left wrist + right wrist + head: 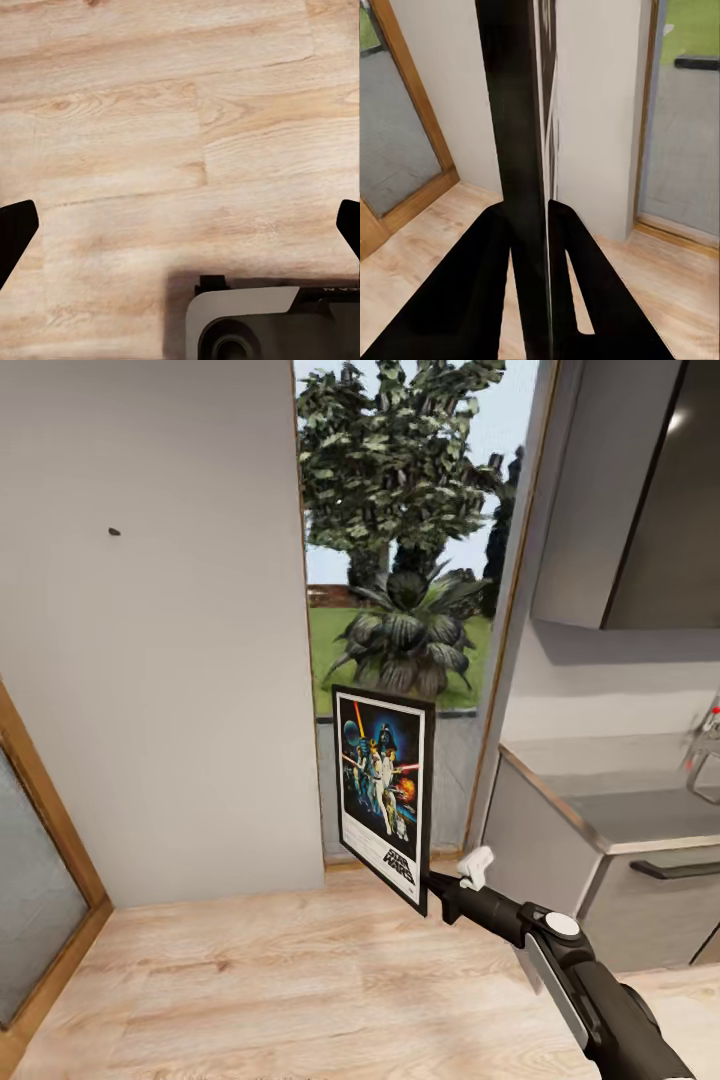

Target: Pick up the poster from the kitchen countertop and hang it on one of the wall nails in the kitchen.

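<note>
One claw, the right claw (432,882), is clamped on the poster's (383,792) lower corner, carrying it above the floor. Poster stands upright, long axis vertical, artwork facing the robot. Carry step, I'd say; next it must rise leftward to the nail (114,531). Left claw (180,225) hangs spread apart.

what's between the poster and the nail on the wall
Nothing: in the head view only bare light-grey wall stretches between the poster, clamped in the right gripper, and the nail.
</note>
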`<state>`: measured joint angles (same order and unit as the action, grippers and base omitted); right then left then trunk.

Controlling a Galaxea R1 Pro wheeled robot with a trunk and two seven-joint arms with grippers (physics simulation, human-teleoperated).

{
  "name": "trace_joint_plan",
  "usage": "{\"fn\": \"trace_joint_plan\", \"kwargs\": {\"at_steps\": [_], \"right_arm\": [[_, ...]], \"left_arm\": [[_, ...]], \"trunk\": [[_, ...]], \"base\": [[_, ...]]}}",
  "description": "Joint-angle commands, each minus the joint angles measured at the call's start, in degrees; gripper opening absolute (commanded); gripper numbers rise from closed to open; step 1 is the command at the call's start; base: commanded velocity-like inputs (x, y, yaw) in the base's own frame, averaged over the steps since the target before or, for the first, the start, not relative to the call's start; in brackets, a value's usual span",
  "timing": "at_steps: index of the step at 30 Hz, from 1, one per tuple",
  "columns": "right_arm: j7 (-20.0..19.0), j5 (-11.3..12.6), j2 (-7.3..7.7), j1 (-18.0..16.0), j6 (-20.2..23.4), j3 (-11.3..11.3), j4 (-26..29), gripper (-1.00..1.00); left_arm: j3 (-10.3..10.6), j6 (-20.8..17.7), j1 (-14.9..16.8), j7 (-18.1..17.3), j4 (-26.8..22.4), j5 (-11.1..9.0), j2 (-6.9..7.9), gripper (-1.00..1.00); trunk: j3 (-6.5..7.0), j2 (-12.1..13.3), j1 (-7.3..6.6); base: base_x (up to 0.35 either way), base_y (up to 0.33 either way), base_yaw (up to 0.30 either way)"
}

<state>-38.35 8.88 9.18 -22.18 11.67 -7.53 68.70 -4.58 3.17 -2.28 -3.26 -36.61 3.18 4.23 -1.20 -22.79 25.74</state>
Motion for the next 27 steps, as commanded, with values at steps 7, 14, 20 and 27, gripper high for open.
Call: {"fn": "trace_joint_plan", "kwargs": {"at_steps": [7, 14, 20, 27], "right_arm": [[-0.15, 0.72, 0.0, -0.06, 0.57, -0.11, 0.06, -1.0], [-0.14, 0.7, -0.03, -0.06, 0.55, -0.12, 0.03, -1.0], [-0.14, 0.7, -0.02, -0.06, 0.58, -0.12, 0.04, -1.0], [-0.14, 0.7, -0.01, -0.06, 0.63, -0.12, 0.03, -1.0]], "left_arm": [[-0.26, 0.14, 0.0, -0.35, -0.06, 0.34, -0.06, 1.0], [-0.26, 0.17, 0.0, -0.35, -0.06, 0.34, -0.05, 1.0], [-0.21, 0.17, 0.0, -0.35, -0.07, 0.34, -0.04, 1.0], [-0.18, 0.17, 0.0, -0.35, -0.1, 0.34, -0.04, 1.0]], "trunk": [[-0.12, -0.13, 0.04], [-0.12, -0.13, 0.04], [-0.12, -0.13, 0.04], [-0.12, -0.13, 0.04]], "base": [[0.0, 0.293, 0.274], [0.0, 0.306, 0.277], [0.003, 0.333, 0.277], [0.098, 0.344, 0.106]]}}
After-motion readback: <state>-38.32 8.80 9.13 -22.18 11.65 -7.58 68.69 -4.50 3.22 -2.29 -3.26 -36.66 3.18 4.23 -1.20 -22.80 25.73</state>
